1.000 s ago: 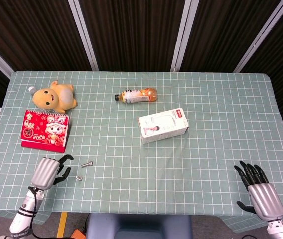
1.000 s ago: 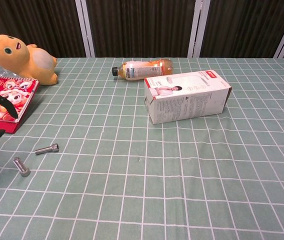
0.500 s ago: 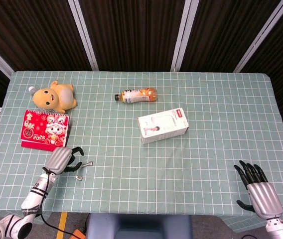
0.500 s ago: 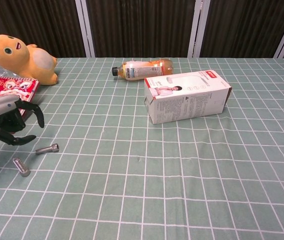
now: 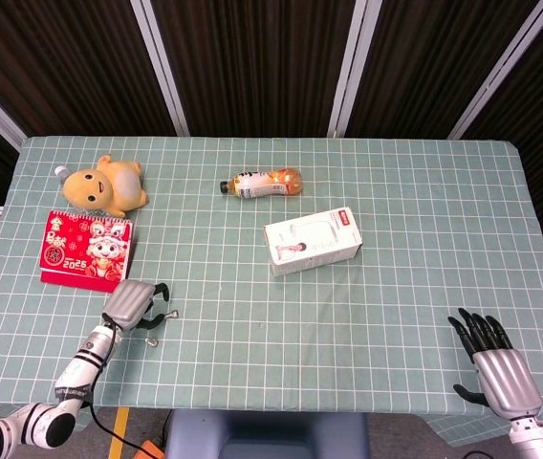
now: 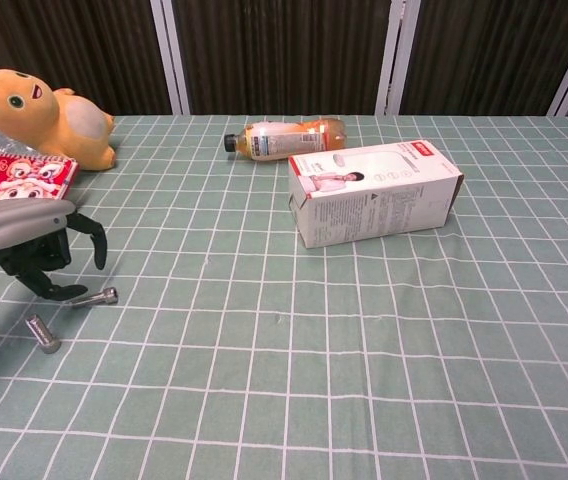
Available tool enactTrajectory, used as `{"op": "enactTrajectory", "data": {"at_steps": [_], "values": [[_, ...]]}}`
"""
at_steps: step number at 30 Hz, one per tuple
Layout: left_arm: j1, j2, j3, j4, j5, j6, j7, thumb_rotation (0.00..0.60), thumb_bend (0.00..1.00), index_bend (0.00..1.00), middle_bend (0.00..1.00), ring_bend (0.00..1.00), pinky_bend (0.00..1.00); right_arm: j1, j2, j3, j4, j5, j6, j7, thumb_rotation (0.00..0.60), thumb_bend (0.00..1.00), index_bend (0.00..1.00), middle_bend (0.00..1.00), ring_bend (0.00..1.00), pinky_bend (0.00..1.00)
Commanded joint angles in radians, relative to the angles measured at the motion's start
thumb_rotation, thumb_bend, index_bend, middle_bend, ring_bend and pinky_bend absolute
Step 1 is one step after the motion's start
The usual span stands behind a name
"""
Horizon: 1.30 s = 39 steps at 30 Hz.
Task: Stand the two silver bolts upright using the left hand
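Two silver bolts lie flat on the green checked cloth near the front left. The farther bolt [image 6: 97, 297] [image 5: 168, 314] lies just under my left hand [image 6: 34, 243] [image 5: 134, 304], whose fingers [image 6: 94, 237] curl down over it with nothing held. The thumb tip seems to reach the bolt's left end; contact is unclear. The nearer bolt [image 6: 42, 333] [image 5: 152, 340] lies apart, in front of the hand. My right hand [image 5: 497, 367] hovers open at the front right corner, seen only in the head view.
A red calendar [image 5: 88, 251] and a yellow plush toy [image 5: 105, 187] sit behind the left hand. A drink bottle [image 5: 262, 182] lies at the back centre. A white box [image 5: 312, 240] lies mid-table.
My left hand has moved forward and right from the table's front left edge until it hovers over the farther bolt. Both bolts and the right hand have stayed put.
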Motion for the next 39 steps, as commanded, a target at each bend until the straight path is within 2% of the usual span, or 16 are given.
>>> {"op": "enactTrajectory", "data": {"at_steps": [1, 19, 39], "values": [[-0.021, -0.012, 0.002, 0.002, -0.045, -0.028, 0.045, 0.600, 0.31, 0.46, 1.00, 1.00, 1.00, 0.000, 0.001, 0.001, -0.001, 0.000, 0.002, 0.001, 0.600, 0.16, 0.00, 0.00, 0.00, 0.00], [-0.034, -0.004, 0.025, -0.035, -0.060, 0.000, 0.074, 0.600, 0.31, 0.46, 1.00, 1.00, 1.00, 0.002, 0.004, -0.001, -0.001, 0.000, 0.003, 0.007, 0.600, 0.16, 0.00, 0.00, 0.00, 0.00], [-0.044, -0.022, 0.049, 0.000, -0.106, 0.002, 0.115, 0.600, 0.31, 0.49, 1.00, 1.00, 1.00, 0.001, 0.005, -0.002, 0.000, 0.000, 0.007, 0.009, 0.600, 0.16, 0.00, 0.00, 0.00, 0.00]]}}
